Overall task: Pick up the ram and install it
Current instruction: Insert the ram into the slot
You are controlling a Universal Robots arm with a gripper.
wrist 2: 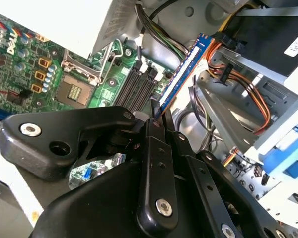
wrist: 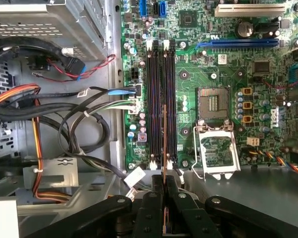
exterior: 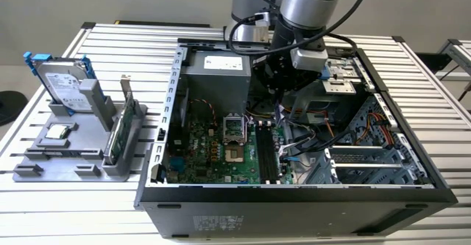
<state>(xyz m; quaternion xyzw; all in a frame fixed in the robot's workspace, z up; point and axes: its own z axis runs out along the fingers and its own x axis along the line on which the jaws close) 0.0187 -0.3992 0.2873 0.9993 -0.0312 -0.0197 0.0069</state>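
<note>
Gripper (wrist: 164, 198) clamped on the ram (wrist: 165, 144) — stick hanging above the memory slots (wrist: 160, 99), its long axis running along them — not seated.

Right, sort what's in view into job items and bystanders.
Job:
- ram, clamped in the hand
- memory slots on the motherboard

Bystanders:
- hard drive on the grey stand
- expansion card on that stand
- power supply

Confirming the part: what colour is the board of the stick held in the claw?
Blue, on the thin ram stick; second wrist view.
</note>
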